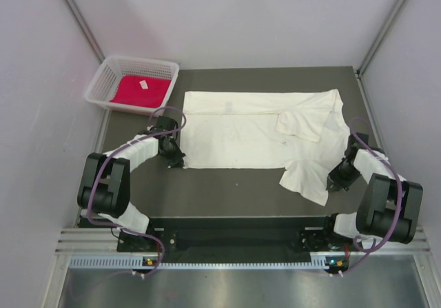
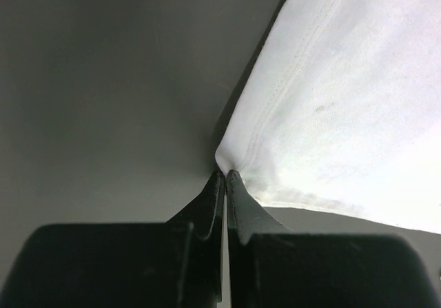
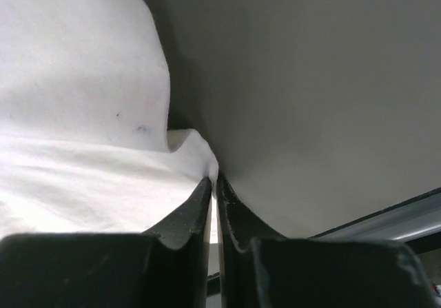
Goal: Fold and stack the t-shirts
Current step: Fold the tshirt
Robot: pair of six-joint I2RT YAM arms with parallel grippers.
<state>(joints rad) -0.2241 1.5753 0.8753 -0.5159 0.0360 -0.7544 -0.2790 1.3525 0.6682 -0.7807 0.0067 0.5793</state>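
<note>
Where the cream-white t-shirt lies spread across the dark table, an arm reaches in at each of its near corners. The left gripper sits at the shirt's near left corner. Seen from its wrist, its two black fingers are pressed together with the stitched hem corner pinched between their tips. The right gripper is at the shirt's near right end, at the outer edge of the flap of cloth that hangs toward the arms. Its fingers are drawn in until only a sliver of white shows between them, with a small fold of the shirt's edge caught at the tips.

On the shirt's right half, one sleeve lies folded back over the body.

Beyond the shirt's far left corner stands a white mesh basket, just off the cloth and not touching it. The red-magenta t-shirt lies bunched inside it, a small white tag showing on top.
</note>
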